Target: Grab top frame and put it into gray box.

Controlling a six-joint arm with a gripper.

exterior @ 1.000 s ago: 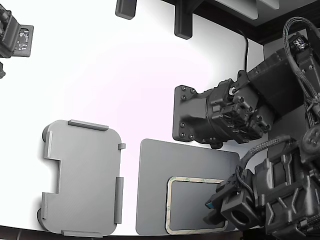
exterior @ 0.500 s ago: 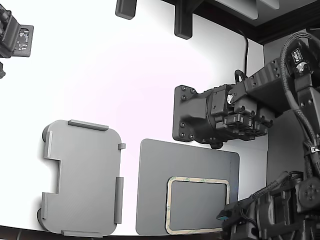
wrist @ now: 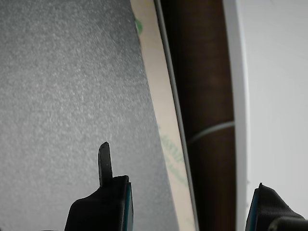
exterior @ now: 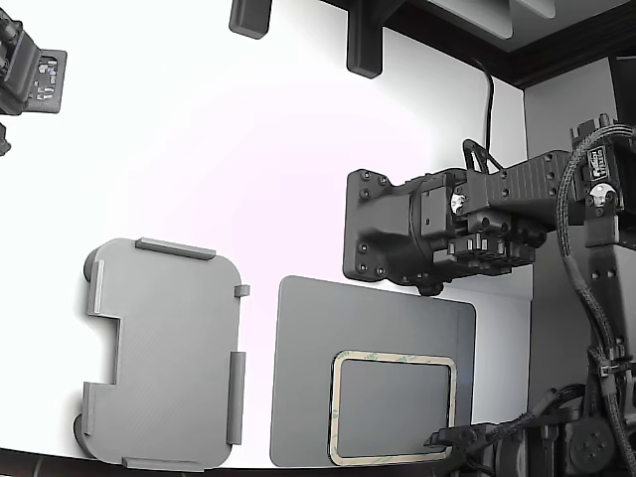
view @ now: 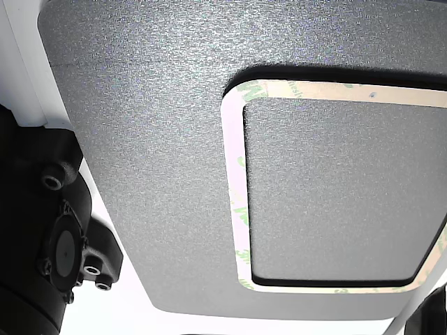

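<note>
The top frame [exterior: 393, 356] is a thin cream ring with faint green marks, lying flat on a dark gray mat [exterior: 308, 378] near the exterior view's bottom edge. It also shows as a cream ring [view: 234, 181] in the other view. In the wrist view my gripper [wrist: 187, 211] is open. One side strip of the frame [wrist: 161, 110] runs between its two dark fingertips [wrist: 104, 163], and nothing is held. In the exterior view only a dark tip of my gripper [exterior: 444, 437] shows at the frame's lower right corner. The gray box [exterior: 164, 348] sits empty at the exterior view's left, apart from the mat.
The base of my black arm [exterior: 427, 234] sits at the mat's far edge in the exterior view. Dark fixtures [exterior: 363, 45] stand at the white table's back. Just past the frame in the wrist view the mat [wrist: 72, 96] ends at a dark brown band [wrist: 207, 96].
My arm has dropped toward the exterior view's bottom right corner. Its rear part has swung round. Frame, mat and box have stayed put.
</note>
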